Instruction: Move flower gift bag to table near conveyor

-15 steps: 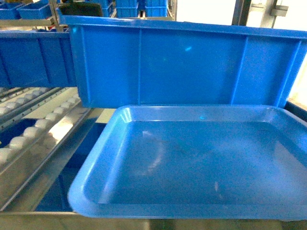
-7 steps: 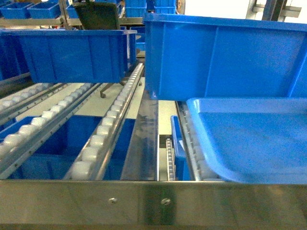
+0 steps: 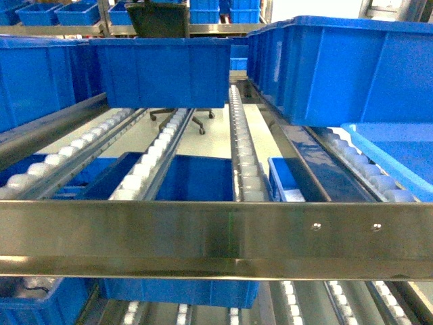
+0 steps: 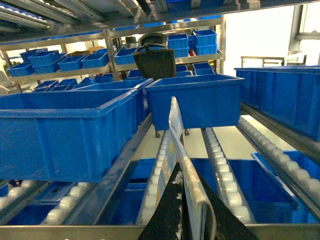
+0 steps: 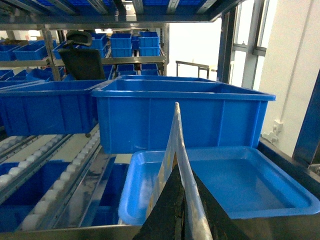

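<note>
Both arms reach level toward the conveyor [image 3: 203, 230]; left claw [image 4: 186, 210] and right claw [image 5: 181, 210] are both shut and empty.

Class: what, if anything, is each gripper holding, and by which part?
Nothing that shows: the left gripper and the right gripper both look shut, with no object between them.
</note>
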